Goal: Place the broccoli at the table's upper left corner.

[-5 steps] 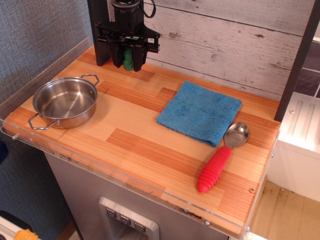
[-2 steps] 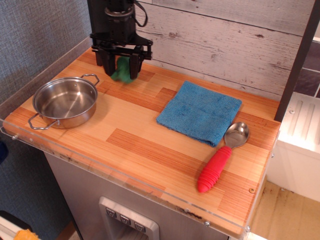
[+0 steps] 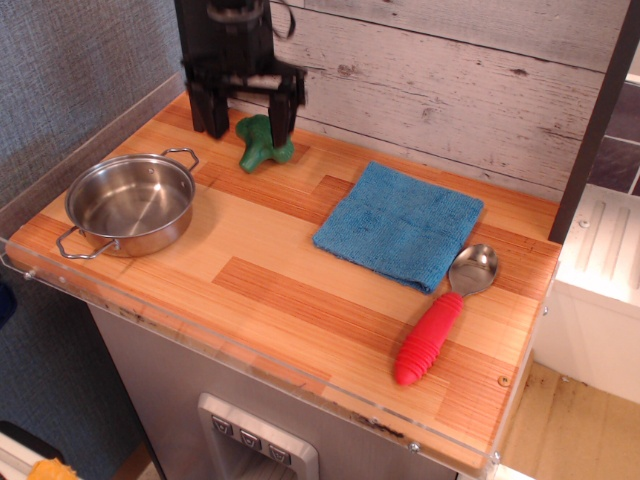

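The green toy broccoli [image 3: 262, 144] lies tipped on its side on the wooden table [image 3: 300, 290], near the back left corner by the plank wall. My black gripper [image 3: 247, 112] hangs just above and slightly left of it, its fingers spread apart and holding nothing. The right finger [image 3: 283, 112] stands at the broccoli's upper edge; the left finger [image 3: 216, 112] is well clear of it. The gripper looks slightly blurred.
A steel pot [image 3: 131, 204] with two handles sits at the left edge, in front of the gripper. A blue cloth [image 3: 400, 224] lies at centre right. A spoon with a red handle [image 3: 437, 320] lies at the right front. A clear acrylic rim [image 3: 250, 365] lines the front edge.
The gripper moved left with the broccoli held between its fingers, then opened. The broccoli now lies on the table, free of the fingers.
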{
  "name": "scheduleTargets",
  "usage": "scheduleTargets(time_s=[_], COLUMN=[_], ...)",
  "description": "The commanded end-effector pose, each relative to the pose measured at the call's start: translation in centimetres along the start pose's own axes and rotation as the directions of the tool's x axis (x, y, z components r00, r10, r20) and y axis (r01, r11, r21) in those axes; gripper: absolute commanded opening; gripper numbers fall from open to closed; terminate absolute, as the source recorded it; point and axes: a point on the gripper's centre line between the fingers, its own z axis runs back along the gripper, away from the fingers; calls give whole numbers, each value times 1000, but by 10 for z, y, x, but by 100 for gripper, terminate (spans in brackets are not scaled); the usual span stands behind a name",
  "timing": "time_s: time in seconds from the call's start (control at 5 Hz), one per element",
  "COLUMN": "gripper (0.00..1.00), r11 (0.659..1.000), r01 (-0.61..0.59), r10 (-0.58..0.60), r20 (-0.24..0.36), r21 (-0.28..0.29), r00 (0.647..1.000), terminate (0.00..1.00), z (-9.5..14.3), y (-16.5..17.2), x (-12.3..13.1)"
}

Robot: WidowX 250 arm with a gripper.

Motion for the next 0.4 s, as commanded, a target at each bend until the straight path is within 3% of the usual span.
scheduleTargets(time_s=[0.0,0.2], gripper=[100,100], r11=[997,993], r01=[72,106], r10=[-67,-100], r20=[161,115], r21=[-27,-47], r00=[985,988], terminate=[0,0], z=[76,68], y=[-28,-34], x=[-28,-48])
